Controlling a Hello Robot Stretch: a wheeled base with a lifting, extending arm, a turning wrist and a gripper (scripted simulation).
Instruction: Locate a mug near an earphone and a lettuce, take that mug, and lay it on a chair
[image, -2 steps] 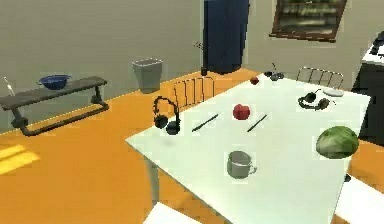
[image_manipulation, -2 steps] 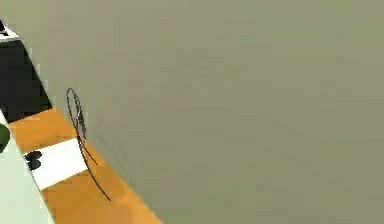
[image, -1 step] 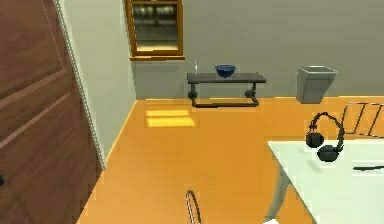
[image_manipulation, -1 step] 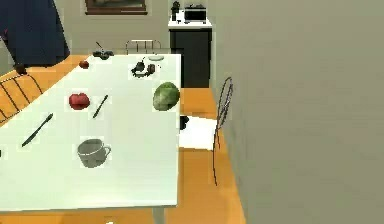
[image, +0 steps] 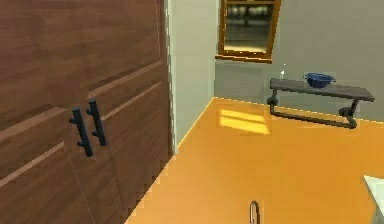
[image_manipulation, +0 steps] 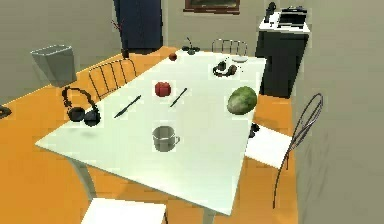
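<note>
A grey mug (image_manipulation: 165, 138) stands on the white table (image_manipulation: 120, 145) toward its near side, in the arm side view. Black headphones (image_manipulation: 80, 105) lie by the table's left edge. A round green lettuce (image_manipulation: 242, 99) sits toward the right edge. Thin wire chairs stand around the table: one on the left (image_manipulation: 105, 75), one at the far end (image_manipulation: 230, 45), and one on the right (image_manipulation: 300, 130) with a white seat. Another white seat (image_manipulation: 122, 212) shows at the bottom edge.
On the table are also a red apple (image_manipulation: 162, 89), two dark knives (image_manipulation: 127, 105) and a small dish (image_manipulation: 223, 68). A grey bin (image_manipulation: 52, 63) and a dark cabinet (image_manipulation: 280, 55) stand beyond. Ahead are wooden doors (image: 80, 110), orange floor and a shelf (image: 320, 92) bearing a blue bowl.
</note>
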